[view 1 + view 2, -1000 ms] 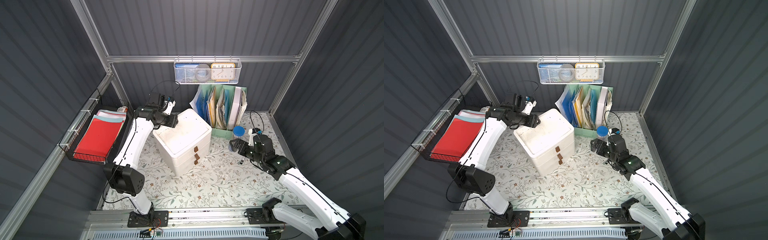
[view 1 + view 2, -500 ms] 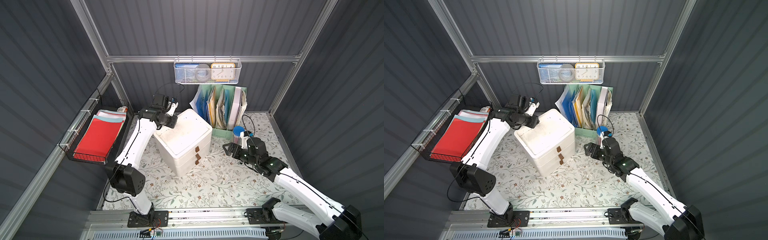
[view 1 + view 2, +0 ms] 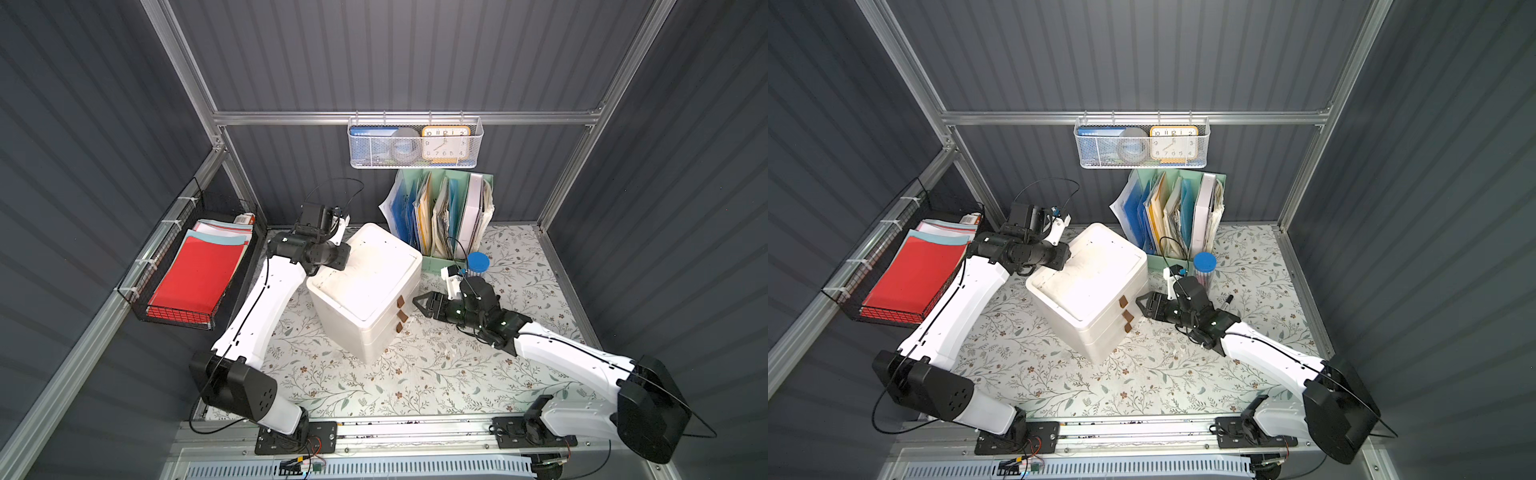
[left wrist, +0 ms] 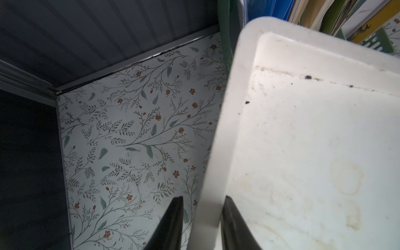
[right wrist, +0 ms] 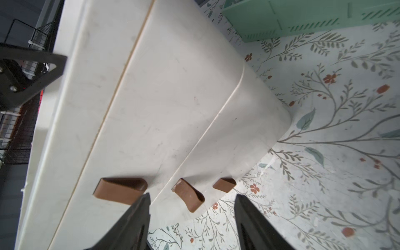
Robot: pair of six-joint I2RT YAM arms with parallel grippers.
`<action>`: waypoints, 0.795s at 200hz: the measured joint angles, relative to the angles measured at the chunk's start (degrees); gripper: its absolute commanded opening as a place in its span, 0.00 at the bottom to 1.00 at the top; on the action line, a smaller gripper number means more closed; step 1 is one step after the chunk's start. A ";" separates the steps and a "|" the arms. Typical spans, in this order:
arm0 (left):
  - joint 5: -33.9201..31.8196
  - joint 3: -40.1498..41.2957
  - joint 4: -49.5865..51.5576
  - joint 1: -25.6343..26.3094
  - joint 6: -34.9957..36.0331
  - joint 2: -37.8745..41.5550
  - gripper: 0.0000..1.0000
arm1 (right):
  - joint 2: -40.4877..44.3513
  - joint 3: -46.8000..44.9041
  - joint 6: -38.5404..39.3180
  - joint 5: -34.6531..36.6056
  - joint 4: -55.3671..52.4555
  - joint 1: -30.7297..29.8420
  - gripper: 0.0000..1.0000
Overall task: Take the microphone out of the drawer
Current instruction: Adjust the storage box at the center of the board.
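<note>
The white three-drawer unit stands mid-table with all drawers pushed in. The microphone is hidden. My left gripper straddles the raised rim at the unit's back left top edge. One finger is against the rim's inner side, and a thin gap shows at the other. My right gripper is open just in front of the three brown tab handles. The middle handle sits between its fingertips without touching them. The top handle lies by one fingertip.
A green file holder full of folders stands behind the unit, with a blue-lidded jar behind my right wrist. A small dark object lies on the floral mat. A black wire basket of red folders hangs left, and a white mesh basket above.
My right gripper has travelled left from beside the jar up to the drawer fronts, its jaws narrowing. My left gripper has shifted onto the unit's rim and closed most of the way.
</note>
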State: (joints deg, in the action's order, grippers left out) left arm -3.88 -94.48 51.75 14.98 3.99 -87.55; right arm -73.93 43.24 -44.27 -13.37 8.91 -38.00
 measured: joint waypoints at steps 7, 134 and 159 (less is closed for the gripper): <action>-1.11 0.00 0.90 0.22 -1.33 0.26 0.08 | -0.70 0.00 -0.55 -0.66 1.31 0.00 0.61; -5.46 2.86 2.08 0.68 -8.61 3.56 0.00 | -6.43 -2.80 -10.38 -5.20 21.46 -0.31 0.53; -5.09 3.10 1.79 0.68 -8.63 3.76 0.00 | -10.38 -3.08 -13.03 -6.21 27.19 -0.28 0.50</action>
State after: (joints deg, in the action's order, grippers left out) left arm -8.97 -91.37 53.54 15.66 -4.64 -83.79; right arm -84.31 40.16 -57.30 -19.57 36.10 -38.28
